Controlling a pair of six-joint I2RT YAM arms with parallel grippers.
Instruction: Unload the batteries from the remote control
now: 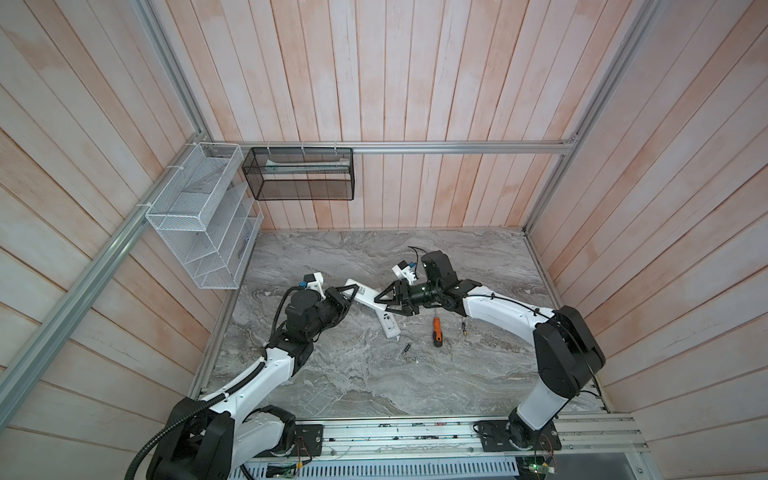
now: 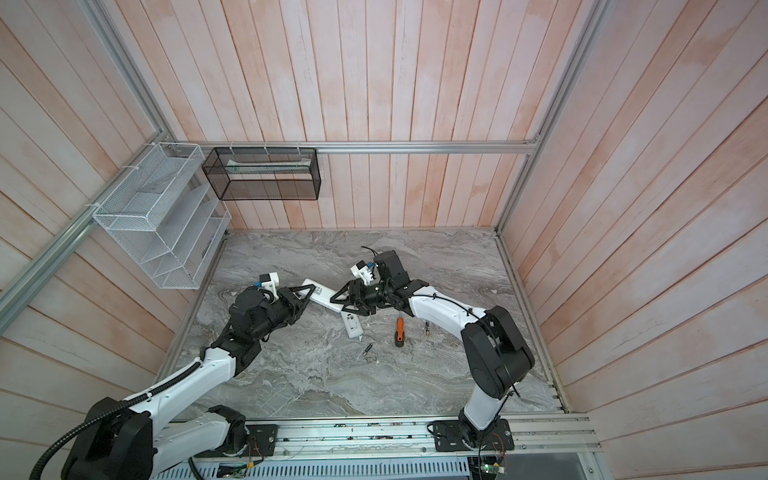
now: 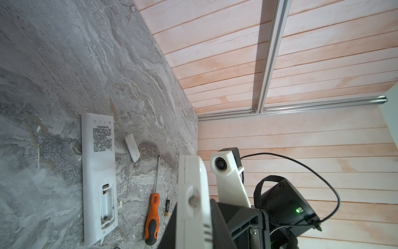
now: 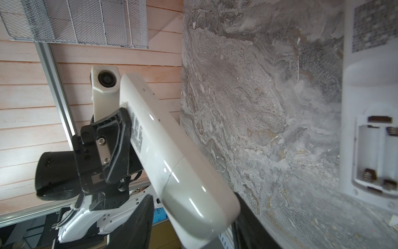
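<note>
Above the table my left gripper [image 1: 352,291] [image 3: 193,228] is shut on one end of a white remote control [image 1: 365,296] [image 2: 322,293], its back cover closed. At the other end, my right gripper [image 1: 381,305] [image 4: 193,224] stands open. Its fingers [image 4: 133,222] straddle the remote control [image 4: 172,151], with a gap on one side. That remote's batteries are hidden. One loose battery [image 1: 406,348] [image 2: 368,348] lies on the marble. Another battery [image 1: 464,328] [image 3: 167,207] lies beside the screwdriver.
A second white remote [image 1: 390,326] [image 3: 99,179] lies face down below the grippers, its battery bay open and empty. Next to it lie a small white cover [image 3: 132,147] and an orange-handled screwdriver [image 1: 436,330] [image 3: 153,215]. White [image 1: 199,216] and black [image 1: 299,174] mesh baskets hang on the walls.
</note>
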